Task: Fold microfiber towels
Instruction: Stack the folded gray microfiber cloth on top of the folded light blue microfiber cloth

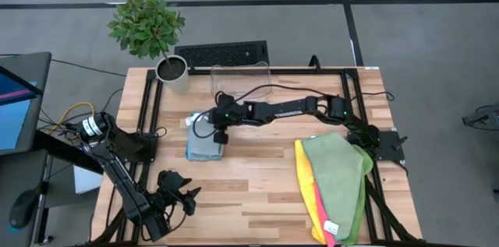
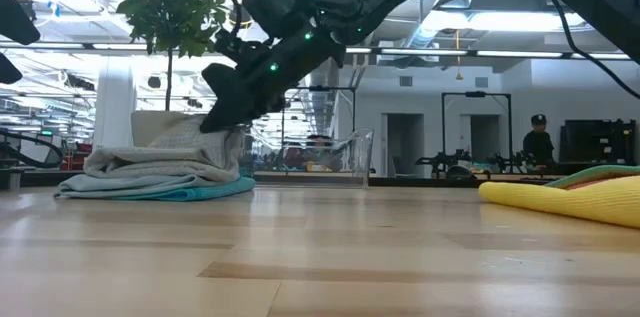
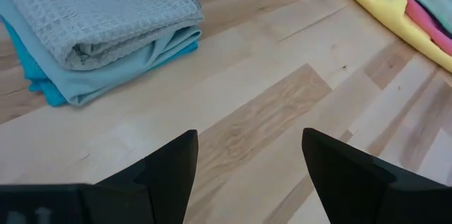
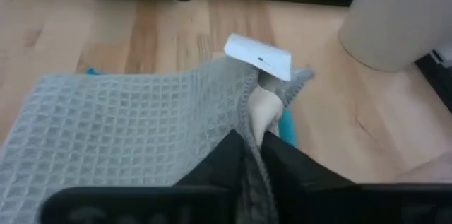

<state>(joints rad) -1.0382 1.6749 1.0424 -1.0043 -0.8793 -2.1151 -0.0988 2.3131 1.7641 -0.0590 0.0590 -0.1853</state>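
A stack of folded microfiber towels (image 1: 204,144) lies left of the table's middle, a grey waffle towel (image 4: 120,125) on top of a light blue and a teal one (image 3: 42,86). My right gripper (image 1: 221,133) reaches over the stack from the table's right and is shut on the grey towel. A loose pile of green, yellow and pink towels (image 1: 339,181) lies flat at the table's right. My left gripper (image 1: 181,194) waits open near the front left corner, holding nothing. My right gripper pinches the grey towel's edge (image 4: 248,121) between its two fingers, close to the corner that bears the white tag (image 4: 258,56). The fingers slant down at it from the table's right. That edge stands up slightly; the rest of the towel lies on the stack (image 2: 160,162).
A potted plant (image 1: 172,72) stands at the far left corner, a clear plastic bin (image 1: 242,79) at the far edge behind the stack, and a keyboard (image 1: 222,52) beyond it. Black frame rails (image 1: 148,114) run along the table's sides. Bare wood lies between stack and loose pile.
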